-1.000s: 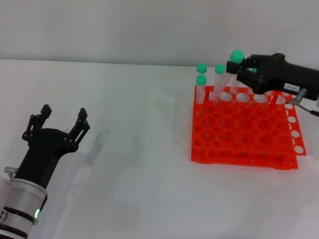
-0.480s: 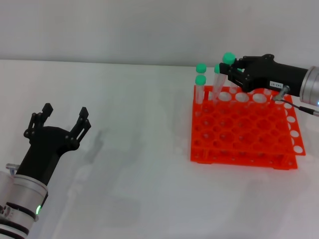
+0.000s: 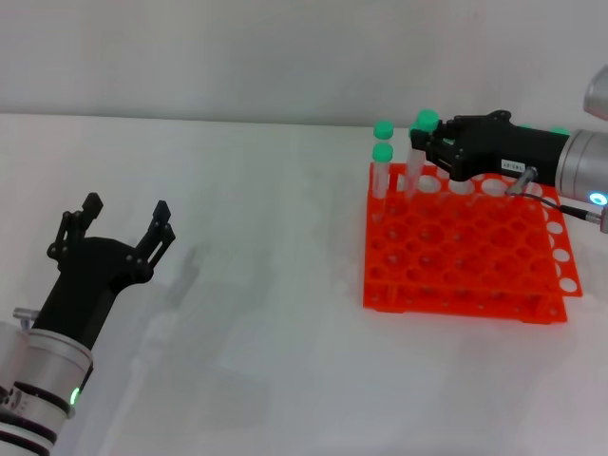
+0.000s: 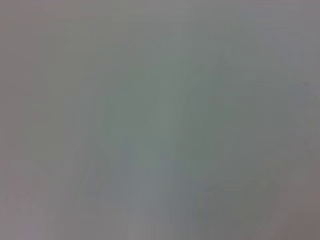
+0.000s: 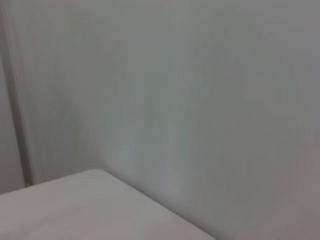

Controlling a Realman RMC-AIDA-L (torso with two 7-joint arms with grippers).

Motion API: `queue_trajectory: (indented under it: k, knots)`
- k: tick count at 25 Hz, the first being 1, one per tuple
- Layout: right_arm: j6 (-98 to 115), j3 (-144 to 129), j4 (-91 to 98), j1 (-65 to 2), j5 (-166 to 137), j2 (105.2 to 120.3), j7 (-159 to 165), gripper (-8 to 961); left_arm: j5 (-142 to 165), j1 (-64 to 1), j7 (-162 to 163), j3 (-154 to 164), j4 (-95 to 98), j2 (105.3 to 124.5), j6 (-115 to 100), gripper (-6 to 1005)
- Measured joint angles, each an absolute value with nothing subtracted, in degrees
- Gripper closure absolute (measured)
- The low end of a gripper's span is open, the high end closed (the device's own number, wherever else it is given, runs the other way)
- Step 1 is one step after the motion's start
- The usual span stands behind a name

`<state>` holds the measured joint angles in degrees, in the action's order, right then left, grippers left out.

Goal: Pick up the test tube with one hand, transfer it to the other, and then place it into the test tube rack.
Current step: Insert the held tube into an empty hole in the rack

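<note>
The orange-red test tube rack [image 3: 463,252] stands on the white table at the right. My right gripper [image 3: 435,144] reaches in from the right over the rack's back row and is shut on a test tube, whose green cap [image 3: 427,121] shows just above the fingers. Two other green-capped tubes [image 3: 383,154] stand in the rack's back left corner, and a third clear tube [image 3: 415,169] stands right beside the held one. My left gripper [image 3: 122,220] is open and empty, low at the left, far from the rack. Both wrist views show only blank grey surfaces.
The white table [image 3: 256,285] runs bare between my left gripper and the rack. A grey wall [image 3: 285,57] stands behind the table. A thin cable [image 3: 570,211] hangs from my right arm over the rack's right side.
My right gripper has moved left and down with the tube, bringing its cap close beside the standing tubes at the rack's back row. My left arm has barely moved.
</note>
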<state>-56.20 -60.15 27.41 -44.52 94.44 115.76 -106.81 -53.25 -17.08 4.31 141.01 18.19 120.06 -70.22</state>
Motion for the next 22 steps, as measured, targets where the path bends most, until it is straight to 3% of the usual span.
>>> queue_trajectory:
  k: [22]
  knots:
    - [-48.36, -66.35, 26.72, -44.64, 95.30, 115.92, -104.80, 757, -53.27, -17.63, 4.30, 140.88, 17.98, 119.89, -70.35, 128]
